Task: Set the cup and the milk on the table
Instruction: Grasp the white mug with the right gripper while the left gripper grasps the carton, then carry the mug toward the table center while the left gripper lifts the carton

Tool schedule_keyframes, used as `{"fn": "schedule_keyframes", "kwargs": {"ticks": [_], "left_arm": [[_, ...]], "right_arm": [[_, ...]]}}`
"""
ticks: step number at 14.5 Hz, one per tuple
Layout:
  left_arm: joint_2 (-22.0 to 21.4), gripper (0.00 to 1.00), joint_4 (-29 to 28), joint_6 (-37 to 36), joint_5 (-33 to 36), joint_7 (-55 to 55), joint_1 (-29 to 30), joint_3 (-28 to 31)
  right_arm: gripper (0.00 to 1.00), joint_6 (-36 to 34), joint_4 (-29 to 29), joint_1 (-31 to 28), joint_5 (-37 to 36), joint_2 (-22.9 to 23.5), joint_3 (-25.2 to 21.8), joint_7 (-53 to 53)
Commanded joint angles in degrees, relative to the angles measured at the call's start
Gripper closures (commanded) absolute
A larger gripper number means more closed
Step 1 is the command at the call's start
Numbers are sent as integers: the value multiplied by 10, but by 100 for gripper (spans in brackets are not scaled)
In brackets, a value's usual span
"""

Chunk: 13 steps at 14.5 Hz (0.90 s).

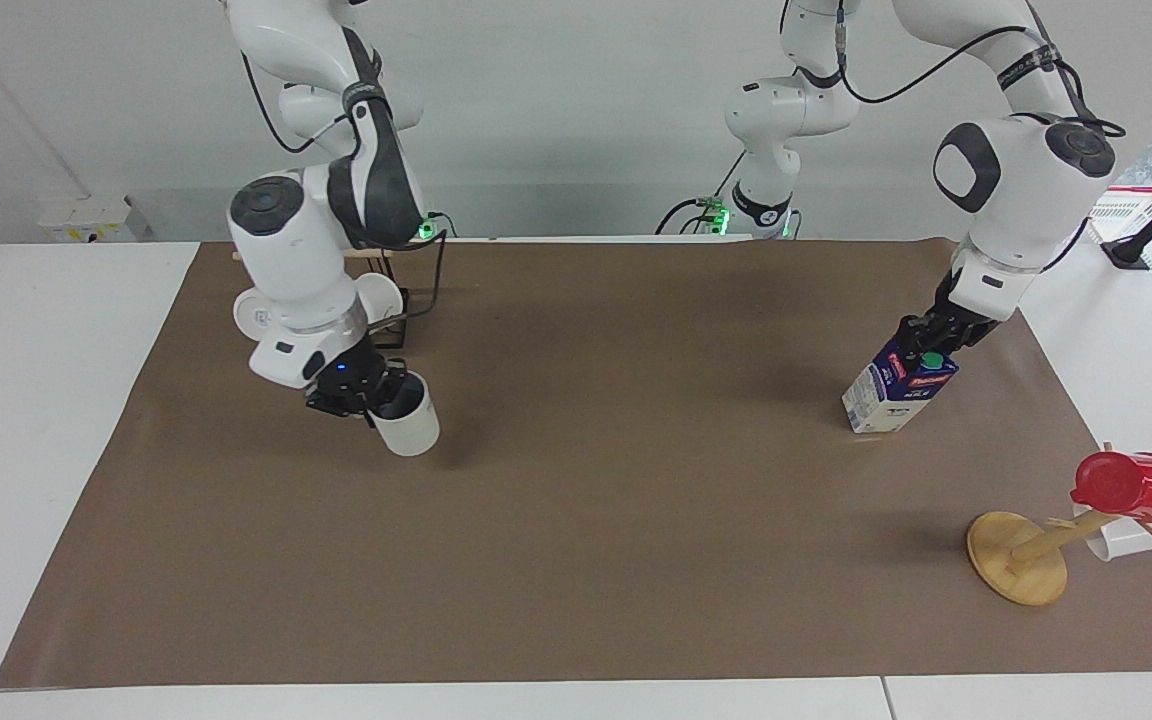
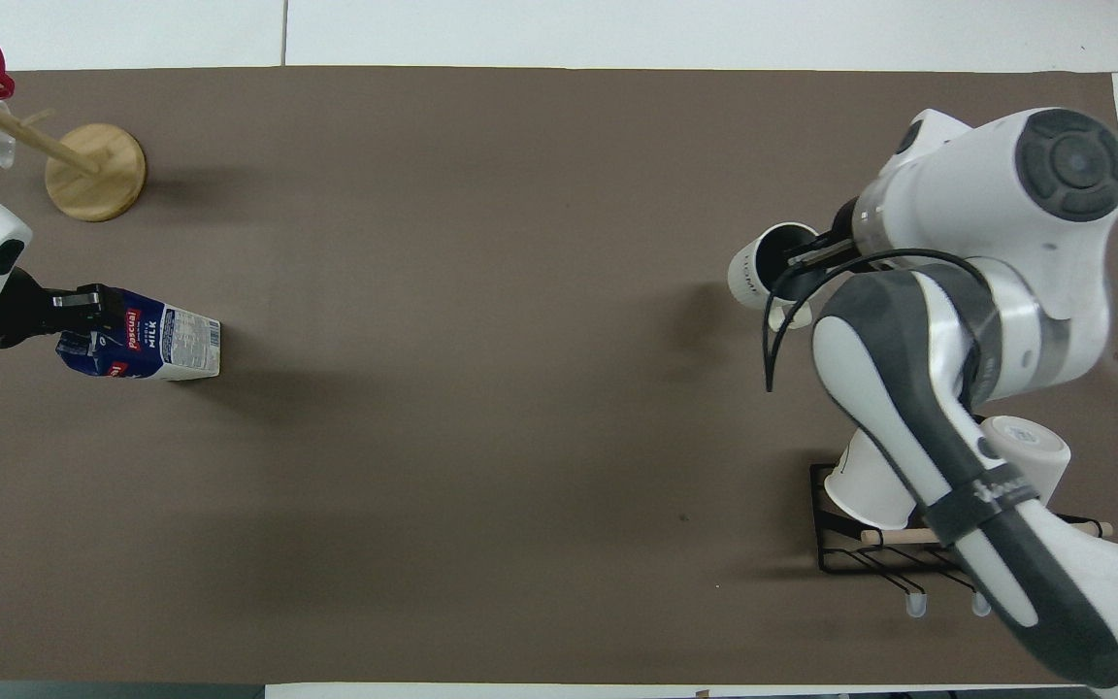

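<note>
The cup point(image 1: 406, 427) is white with a grey inside. My right gripper point(image 1: 376, 400) is shut on its rim and holds it tilted a little above the brown paper of the table point(image 1: 636, 520), beside the black rack. In the overhead view the cup point(image 2: 761, 277) hangs from the right gripper point(image 2: 805, 264) and its shadow lies apart from it. The milk point(image 1: 894, 392), a blue and white carton with a green cap, stands upright at the left arm's end of the paper. My left gripper point(image 1: 926, 345) is closing on its top. It also shows in the overhead view point(image 2: 163, 342), between the left gripper's fingers.
A black rack point(image 2: 870, 558) with two white mugs point(image 2: 860, 485) stands near the right arm's base, partly hidden by that arm. A wooden mug tree point(image 1: 1016, 570) with a red cup point(image 1: 1131, 487) stands at the left arm's end, farther from the robots than the milk.
</note>
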Motion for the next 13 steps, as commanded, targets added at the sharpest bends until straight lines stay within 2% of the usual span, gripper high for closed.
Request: {"fn": "schedule_keyframes", "kwargs": {"ticks": [1, 3, 5, 8, 10, 13], "left_arm": [[-9, 100, 7, 4, 2, 6, -3, 1], [-12, 100, 28, -14, 2, 6, -3, 2], [-11, 100, 73, -70, 2, 6, -1, 3], [-7, 100, 127, -121, 6, 5, -3, 3], [-7, 100, 160, -151, 20, 7, -2, 1], [-4, 100, 206, -200, 21, 6, -7, -1]], "right_arm": [[100, 12, -4, 31, 5, 3, -1, 14], [100, 45, -19, 74, 5, 5, -1, 18], [100, 75, -42, 85, 5, 1, -1, 28], [100, 77, -45, 111, 5, 1, -1, 52], [100, 91, -39, 136, -4, 31, -2, 82], [100, 102, -28, 150, -61, 57, -1, 130]]}}
